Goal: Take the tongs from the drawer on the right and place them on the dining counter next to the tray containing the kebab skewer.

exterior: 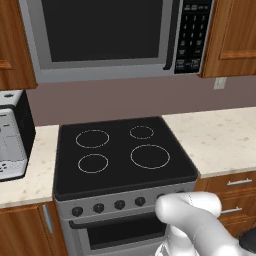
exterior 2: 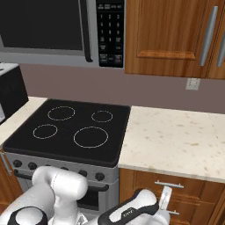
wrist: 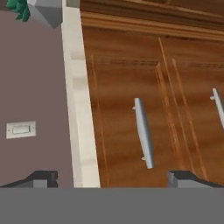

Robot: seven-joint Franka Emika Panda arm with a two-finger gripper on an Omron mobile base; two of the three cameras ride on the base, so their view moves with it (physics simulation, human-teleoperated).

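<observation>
My gripper (wrist: 112,178): wide open and empty; in the hand view its two dark tips stand far apart at the bottom edge, one lower left, one lower right.
Drawer (exterior 2: 169,186): shut, in the lower right of the right base view, under the beige counter (exterior 2: 176,140) beside the stove (exterior 2: 70,129); a silver handle (exterior 2: 169,184) crosses its front.
Tongs: I take them to be inside the shut drawer, so I cannot check how they lie.
What my hand faces: a brown wood front with a silver bar handle (wrist: 143,133) near the centre of the hand view, rolled so it runs top to bottom; probably the drawer's own, though with the view rolled I cannot be sure it isn't a cabinet door's.
Risk, wrong handle: a second bar (wrist: 218,105) sits at the right edge, and closing on it would open the wrong front.
Risk, missed grasp: the bar sits right of centre between my tips, so one finger could strike the wood or slip off the bar.
Risk, pull: tugging off-axis could jam the drawer.
Risk, body: my own arm (exterior 2: 61,184) crowds the lower left and could bump the stove knobs (exterior 2: 100,177).
</observation>
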